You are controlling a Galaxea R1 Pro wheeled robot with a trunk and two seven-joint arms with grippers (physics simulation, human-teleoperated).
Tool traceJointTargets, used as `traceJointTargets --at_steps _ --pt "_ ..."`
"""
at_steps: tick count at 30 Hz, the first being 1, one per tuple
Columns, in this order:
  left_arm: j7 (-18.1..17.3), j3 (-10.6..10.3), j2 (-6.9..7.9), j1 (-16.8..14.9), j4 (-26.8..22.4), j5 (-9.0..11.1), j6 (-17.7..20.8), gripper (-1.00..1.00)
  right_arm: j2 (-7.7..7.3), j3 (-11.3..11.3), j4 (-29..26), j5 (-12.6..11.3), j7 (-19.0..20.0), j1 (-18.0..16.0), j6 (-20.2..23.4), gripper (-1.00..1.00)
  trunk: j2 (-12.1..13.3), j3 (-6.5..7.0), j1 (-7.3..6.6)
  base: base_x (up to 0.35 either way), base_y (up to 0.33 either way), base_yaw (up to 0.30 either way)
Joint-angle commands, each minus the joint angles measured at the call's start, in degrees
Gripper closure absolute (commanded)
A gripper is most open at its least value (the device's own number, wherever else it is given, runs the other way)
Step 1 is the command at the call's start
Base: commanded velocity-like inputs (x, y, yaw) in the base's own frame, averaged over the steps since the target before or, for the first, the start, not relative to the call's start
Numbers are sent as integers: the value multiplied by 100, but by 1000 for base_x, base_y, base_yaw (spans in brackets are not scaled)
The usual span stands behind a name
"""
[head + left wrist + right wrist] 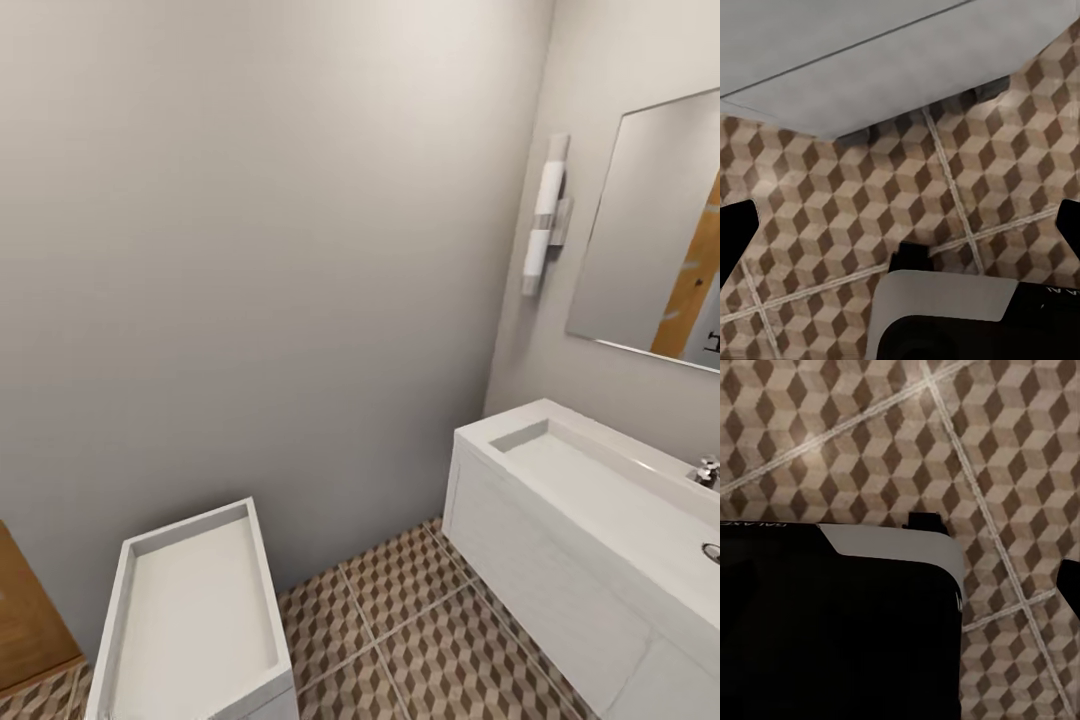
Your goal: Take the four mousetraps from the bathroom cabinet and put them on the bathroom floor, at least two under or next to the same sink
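The sink (pixel 560 560) hung along the right wall, a white open-topped unit (pixel 190 610) opposite, cube-patterned bathroom floor (pixel 420 620) between. The left gripper (pixel 904 225) seemed spread wide and empty. I could not tell the right gripper's state.

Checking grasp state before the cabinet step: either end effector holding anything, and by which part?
Nothing held. The left end effector is open over bare bathroom floor; no mousetrap lies between its fingers. The right one's state cannot be told.

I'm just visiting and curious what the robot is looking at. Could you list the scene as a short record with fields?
Room: bathroom corner with plain grey walls
Floor: cube-pattern tiles, brown and beige, pale grout
Sink: wide white basin at the head view's right, chrome tap at its back
Wall fittings: mirror above the sink, tube lamp beside it
Other furniture: white open-topped unit at lower left
Mousetraps: none visible
Grippers: left open, right cannot be told
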Motion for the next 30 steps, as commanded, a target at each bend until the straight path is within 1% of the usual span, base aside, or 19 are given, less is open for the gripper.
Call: traceJointTargets --at_steps 1,30 --pt "22 38 0 -6 11 -60 -25 -100 -1 6 18 1 12 -7 -36 -100 -4 -7 0 0 0 281" --pt "22 39 0 -6 10 -60 -25 -100 -8 -2 18 -8 13 -7 -21 -100 -4 -7 0 0 0 281"
